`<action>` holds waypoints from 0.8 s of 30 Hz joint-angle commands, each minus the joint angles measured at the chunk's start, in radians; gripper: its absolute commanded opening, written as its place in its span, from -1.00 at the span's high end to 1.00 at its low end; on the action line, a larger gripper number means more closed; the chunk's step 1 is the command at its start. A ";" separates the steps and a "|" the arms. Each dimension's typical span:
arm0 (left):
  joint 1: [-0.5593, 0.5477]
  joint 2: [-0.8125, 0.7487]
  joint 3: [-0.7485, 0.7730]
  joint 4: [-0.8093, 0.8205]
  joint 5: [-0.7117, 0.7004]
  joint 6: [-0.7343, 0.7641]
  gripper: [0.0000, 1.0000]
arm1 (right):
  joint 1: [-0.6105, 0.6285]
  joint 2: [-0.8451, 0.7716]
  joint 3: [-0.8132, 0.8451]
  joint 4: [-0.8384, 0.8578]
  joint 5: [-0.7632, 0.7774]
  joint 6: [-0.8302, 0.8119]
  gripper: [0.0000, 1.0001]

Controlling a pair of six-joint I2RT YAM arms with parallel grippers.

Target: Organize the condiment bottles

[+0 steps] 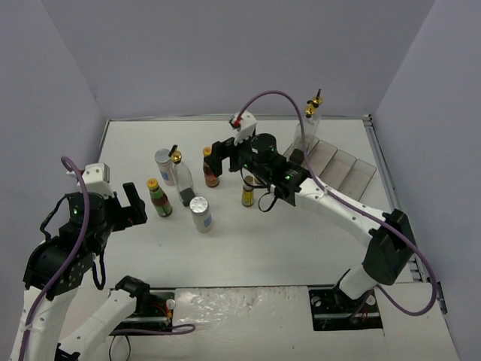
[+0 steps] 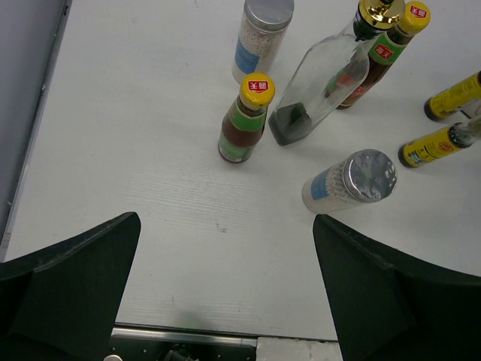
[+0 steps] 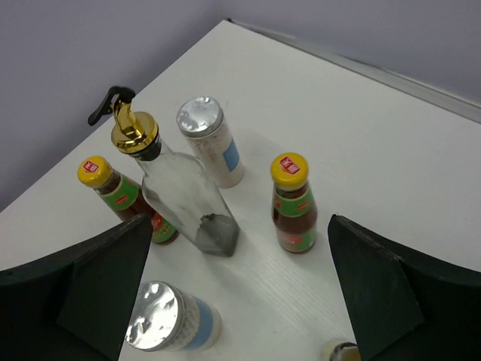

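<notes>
Condiment bottles (image 1: 183,184), upright, variously capped

Black-and-white arms (image 1: 338,209), purple cables (image 1: 272,94)

You have no legible text in any view. The red-sauce bottle (image 2: 244,124) left of the glass bottle (image 2: 319,86) and the second red-sauce bottle (image 2: 379,56) right of it each carry a red square with white characters on the cap; unreadable. The dark bottles (image 2: 451,98) further right show illegible print on yellow labels. The shakers (image 2: 331,188) show blurred blue labels.
</notes>
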 commanded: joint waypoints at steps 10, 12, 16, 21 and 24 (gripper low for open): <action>-0.004 0.033 0.101 -0.005 -0.036 -0.008 -0.94 | 0.235 0.261 0.130 0.262 0.275 0.018 -1.00; -0.003 0.033 0.106 -0.005 -0.036 -0.005 -0.94 | 0.244 0.285 0.140 0.269 0.294 0.018 -1.00; -0.004 0.034 0.109 -0.010 -0.034 -0.007 -0.94 | 0.261 0.341 0.174 0.277 0.331 0.023 -1.00; -0.003 0.030 0.103 -0.014 -0.031 -0.010 -0.94 | 0.268 0.397 0.235 0.267 0.354 0.021 -1.00; -0.004 0.028 0.101 -0.013 -0.030 -0.009 -0.94 | 0.270 0.429 0.264 0.257 0.355 0.022 -1.00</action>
